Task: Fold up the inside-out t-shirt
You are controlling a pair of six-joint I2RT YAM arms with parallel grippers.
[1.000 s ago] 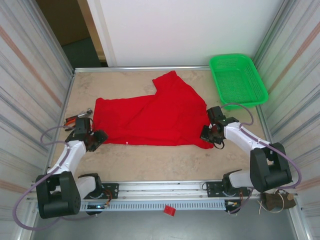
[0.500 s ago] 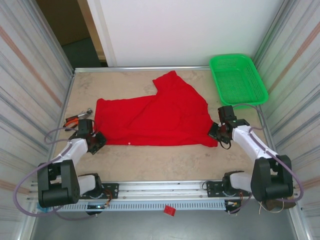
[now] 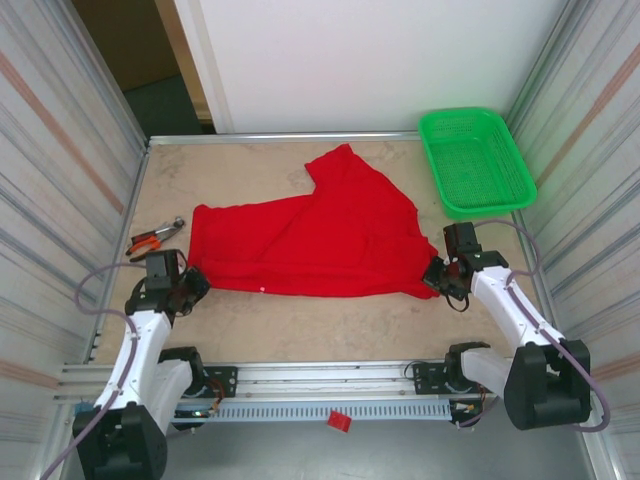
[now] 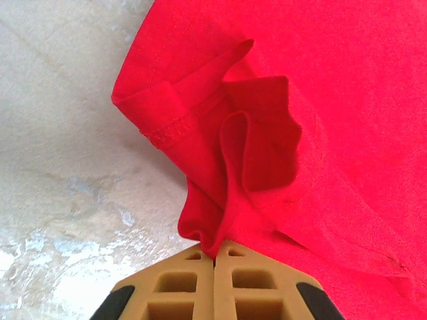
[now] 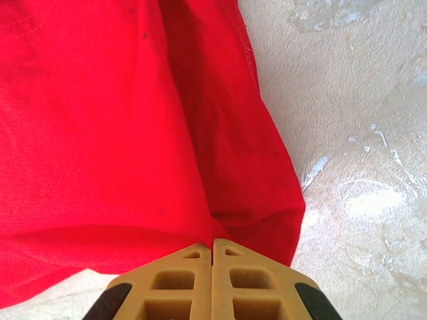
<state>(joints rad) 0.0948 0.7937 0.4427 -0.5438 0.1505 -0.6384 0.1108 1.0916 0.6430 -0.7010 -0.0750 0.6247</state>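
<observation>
Moved: both arms have been drawn outward and toward their bases, and the left jaws, parted before, have been shut.
Left gripper [image 4: 214, 257]: closed on a bunched fold at the near left corner of the shirt [image 3: 310, 235].
Right gripper [image 5: 212, 243]: closed on the near right corner.
Shirt: laid on the table [image 3: 330, 325], stretched between the grippers.
Risk: only a thin fold is pinched at the left tips, so it could be slipped free by further pulling, and the fold would be skewed.
</observation>
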